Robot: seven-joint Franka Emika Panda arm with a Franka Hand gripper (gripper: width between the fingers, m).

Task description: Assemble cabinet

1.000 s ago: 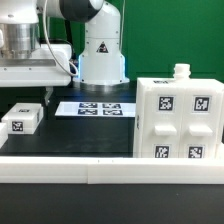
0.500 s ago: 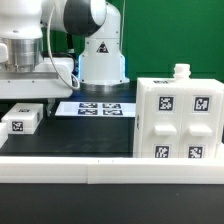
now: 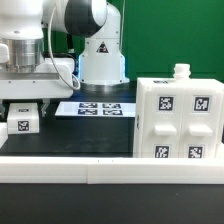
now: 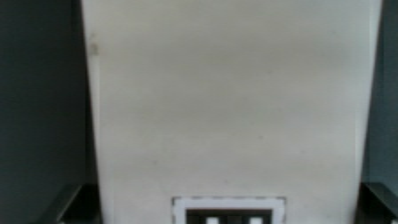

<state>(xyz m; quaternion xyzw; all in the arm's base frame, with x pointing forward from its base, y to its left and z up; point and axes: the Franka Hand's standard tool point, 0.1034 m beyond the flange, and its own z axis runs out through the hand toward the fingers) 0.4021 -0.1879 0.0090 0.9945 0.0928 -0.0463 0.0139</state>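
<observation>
The black surface (image 3: 70,137) carries the cabinet body (image 3: 178,120) at about 3 o'clock in the exterior view, with its tags facing the camera. The marker board (image 3: 95,108) lies flat near centre. At 9 o'clock the hand (image 3: 22,104) sits over a small panel (image 3: 21,122), and its fingers (image 4: 64,206) flank the panel's sides. They pinch it.

One body (image 3: 180,122), with four tags (image 3: 165,101) showing on its front and one knob (image 3: 180,71) on top. One panel (image 3: 22,120) bearing two tags (image 3: 22,126). One marker board (image 3: 95,108). One arm (image 3: 85,30). One worktop (image 3: 75,135).
</observation>
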